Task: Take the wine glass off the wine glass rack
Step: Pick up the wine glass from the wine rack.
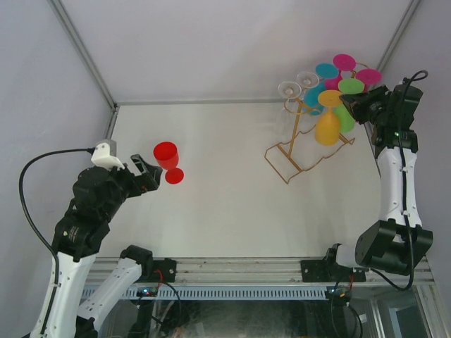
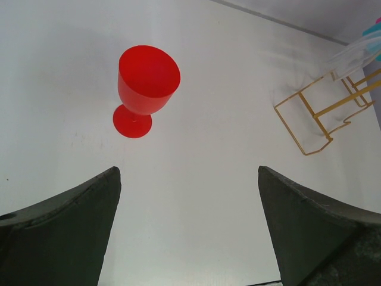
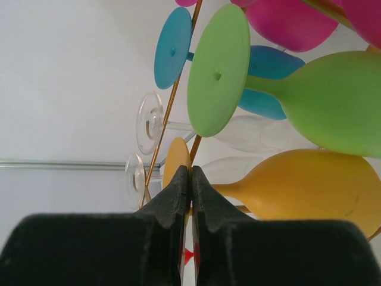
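Right gripper (image 3: pixel 190 171) is pinched shut, tips together right at the foot of the yellow wine glass (image 3: pixel 309 185). The glass hangs bowl-down among the others on the gold wine glass rack (image 1: pixel 296 158), far right of the tabletop (image 1: pixel 232 211). Left gripper (image 2: pixel 187 173) gapes wide, facing an upright red glass (image 2: pixel 146 83).

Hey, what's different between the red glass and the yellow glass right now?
The red glass stands upright on the table; the yellow glass hangs by its foot from the rack. The red glass stands alone; the yellow glass is crowded among a green glass and others. Both are opaque and stemmed, with a round foot.
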Robot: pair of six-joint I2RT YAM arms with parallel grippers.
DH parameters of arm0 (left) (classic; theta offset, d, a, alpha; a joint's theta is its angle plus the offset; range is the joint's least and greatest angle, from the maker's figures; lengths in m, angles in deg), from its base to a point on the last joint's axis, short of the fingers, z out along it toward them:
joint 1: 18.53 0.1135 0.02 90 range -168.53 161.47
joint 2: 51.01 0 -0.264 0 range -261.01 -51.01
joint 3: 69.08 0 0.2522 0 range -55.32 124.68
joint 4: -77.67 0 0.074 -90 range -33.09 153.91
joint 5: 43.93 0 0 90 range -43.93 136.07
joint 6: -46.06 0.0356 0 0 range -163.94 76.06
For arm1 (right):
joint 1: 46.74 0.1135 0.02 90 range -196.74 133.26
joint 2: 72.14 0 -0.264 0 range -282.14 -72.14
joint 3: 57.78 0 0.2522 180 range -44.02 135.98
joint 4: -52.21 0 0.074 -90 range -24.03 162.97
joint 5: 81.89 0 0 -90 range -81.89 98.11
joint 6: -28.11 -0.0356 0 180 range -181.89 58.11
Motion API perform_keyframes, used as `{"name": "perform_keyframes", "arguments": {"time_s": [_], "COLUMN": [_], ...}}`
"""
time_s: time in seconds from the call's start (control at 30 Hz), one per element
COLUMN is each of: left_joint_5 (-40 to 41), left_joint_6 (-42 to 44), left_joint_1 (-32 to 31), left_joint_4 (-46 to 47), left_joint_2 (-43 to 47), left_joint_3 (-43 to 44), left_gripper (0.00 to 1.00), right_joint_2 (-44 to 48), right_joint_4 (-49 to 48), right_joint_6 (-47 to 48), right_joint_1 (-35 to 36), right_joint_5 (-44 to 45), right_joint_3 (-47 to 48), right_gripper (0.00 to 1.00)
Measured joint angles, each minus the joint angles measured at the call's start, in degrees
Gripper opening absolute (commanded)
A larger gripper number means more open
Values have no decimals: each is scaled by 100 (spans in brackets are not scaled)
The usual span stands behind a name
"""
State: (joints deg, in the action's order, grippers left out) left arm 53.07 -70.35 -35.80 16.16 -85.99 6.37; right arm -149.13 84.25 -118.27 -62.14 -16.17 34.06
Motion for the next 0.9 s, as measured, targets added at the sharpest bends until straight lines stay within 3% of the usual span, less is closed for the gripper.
{"name": "perform_keyframes", "arguments": {"time_s": [0.9], "left_joint_5": [-282], "left_joint_6": [0], "left_joint_1": [0], "left_joint_4": [4], "left_joint_2": [-59], "left_joint_3": [0], "left_gripper": [100], "right_joint_2": [358], "right_joint_4": [142], "right_joint_6": [-636], "right_joint_1": [-221], "right_joint_5": [-22], "right_joint_3": [0], "right_gripper": [0]}}
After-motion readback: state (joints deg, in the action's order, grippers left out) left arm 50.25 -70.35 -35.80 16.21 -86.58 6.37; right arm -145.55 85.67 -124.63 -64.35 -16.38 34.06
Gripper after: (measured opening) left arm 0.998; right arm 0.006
